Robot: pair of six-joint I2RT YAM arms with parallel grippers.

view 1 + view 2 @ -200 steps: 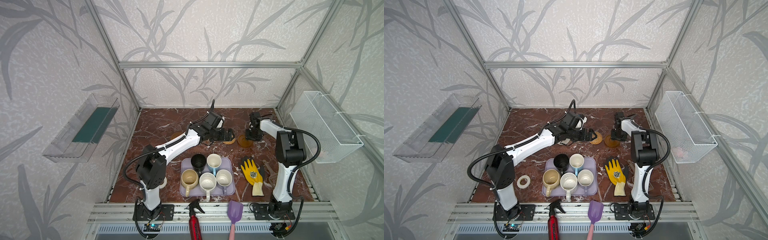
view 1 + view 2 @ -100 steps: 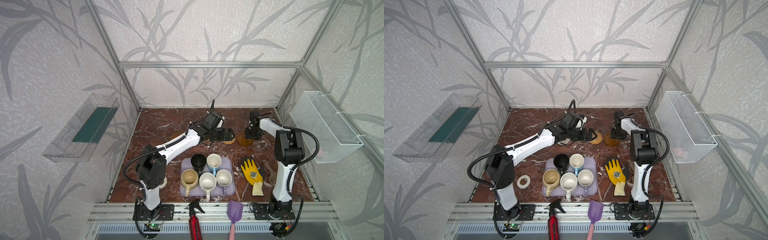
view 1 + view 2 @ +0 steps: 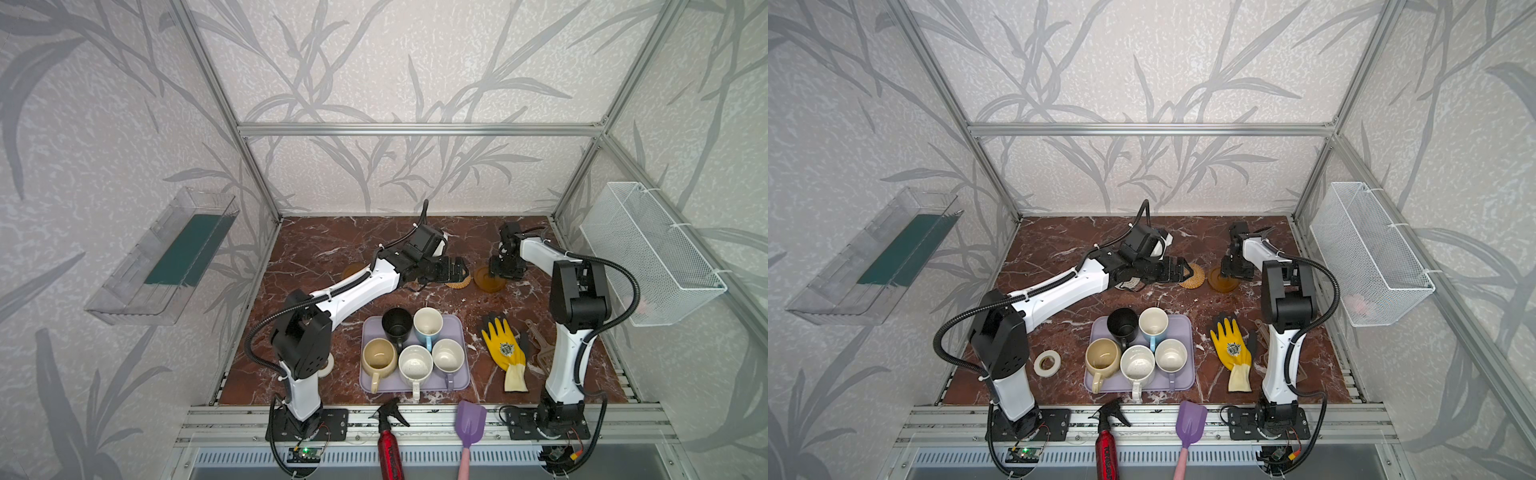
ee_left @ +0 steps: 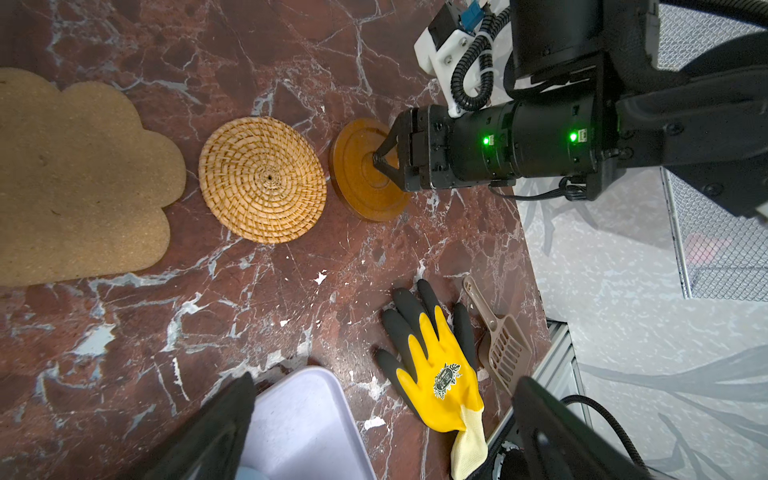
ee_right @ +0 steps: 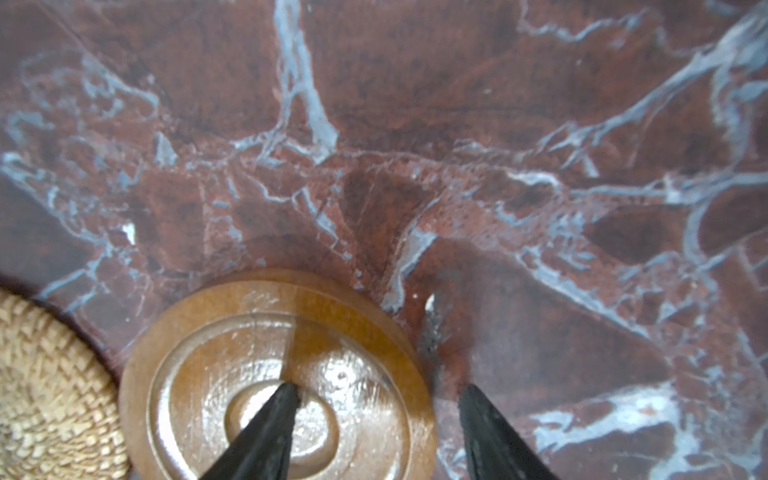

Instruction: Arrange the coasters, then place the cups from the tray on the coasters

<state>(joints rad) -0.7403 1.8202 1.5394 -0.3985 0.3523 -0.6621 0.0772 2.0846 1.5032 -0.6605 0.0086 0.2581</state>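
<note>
My right gripper (image 5: 380, 388) is open and points down at an amber-brown coaster (image 5: 274, 374) lying flat on the marble. One fingertip is over the disc's centre and the other is off its rim. A golden rattan coaster (image 4: 262, 178) lies beside it, then a tan flower-shaped one (image 4: 75, 178). My left gripper (image 3: 451, 268) hovers wide open and empty by the rattan coaster (image 3: 461, 283). A second amber coaster (image 3: 353, 272) lies left of that arm, and a whitish woven one (image 3: 1131, 284) is partly under it. Five cups, among them black (image 3: 397, 324) and beige (image 3: 379, 357), stand on the lavender tray (image 3: 457, 324).
A yellow glove (image 3: 505, 349) and a brown scoop (image 3: 540, 345) lie right of the tray. A white tape roll (image 3: 1047, 363) is near the left arm's base. A red spray bottle (image 3: 388, 440) and a purple scoop (image 3: 469, 419) rest on the front rail. A wire basket (image 3: 648, 249) hangs on the right wall.
My right gripper's jaws have spread apart over the amber coaster, which stays in place. The left arm has not moved.
</note>
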